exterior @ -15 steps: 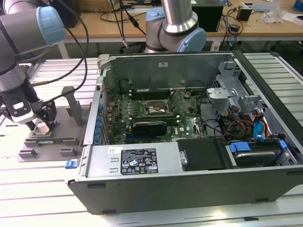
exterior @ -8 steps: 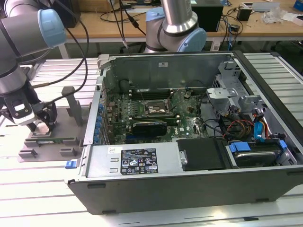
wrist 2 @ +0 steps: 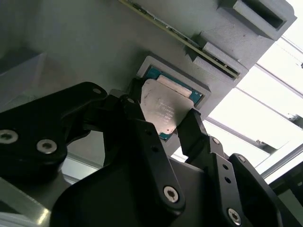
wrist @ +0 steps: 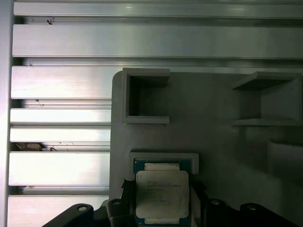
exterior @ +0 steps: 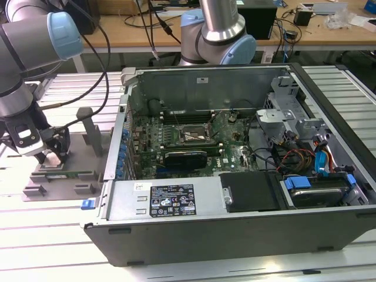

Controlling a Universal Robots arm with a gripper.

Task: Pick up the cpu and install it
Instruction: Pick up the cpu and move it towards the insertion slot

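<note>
When you look around the cpu (wrist: 162,191), you see it lying flat, silvery top up, in a small square pocket of the grey tray (wrist: 218,142). A low rim (wrist: 165,157) runs along one of its edges. Two boxy holders (wrist: 142,99) stand up from the tray close by. In the second wrist view a long thin stick (wrist 2: 180,40) lies in a slot just past the pocket.

In the exterior view the tray sits just beside the open computer case (exterior: 176,235), on the exterior view's left. Tall grey posts (exterior: 88,126) rise from the tray between the jaws and the case. Inside the case are a green board (exterior: 147,141) and a long black card (exterior: 185,157).

Everything rests on a bench (exterior: 47,235) made of pale metal slats. Behind it is a wooden desk (exterior: 329,32) with loose cables.

Your arm (exterior: 29,35) comes in from the exterior view's upper left, bends, and points its wrist straight down over the tray. The jaws are narrow — one black finger (wrist 2: 191,130) is pressed against each of two opposite edges of the cpu, down at the pocket.
</note>
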